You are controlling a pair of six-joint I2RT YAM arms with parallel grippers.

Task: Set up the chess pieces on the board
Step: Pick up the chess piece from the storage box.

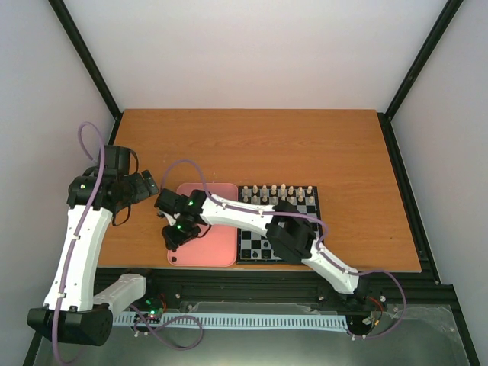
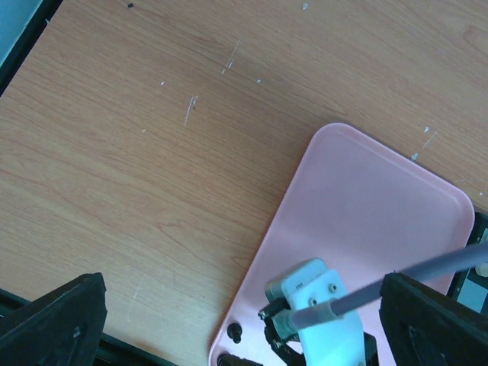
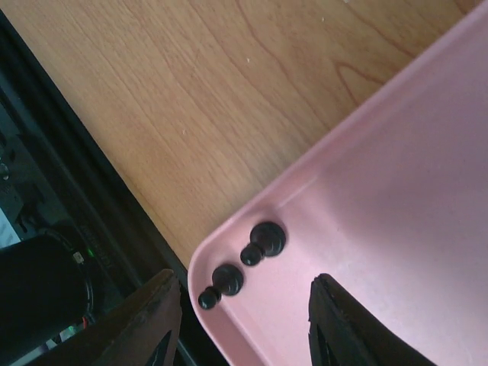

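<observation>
Seemingly late on, the right pincer [image 3: 244, 299] hangs open and empty over two chess pieces [image 3: 259, 242] standing in the pink tray [image 3: 396, 191], not yet on the board [image 1: 309, 208].

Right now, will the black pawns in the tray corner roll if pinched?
Unlikely to roll: the black pawns stand upright, though round-bodied. Tiny and glossy, so probably light and slippery. The pink tray's corner rim would stop them.

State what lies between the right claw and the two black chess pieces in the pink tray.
Only bare floor of the pink plastic tray, in the right wrist view; the open right claw touches neither small black chess piece.
</observation>
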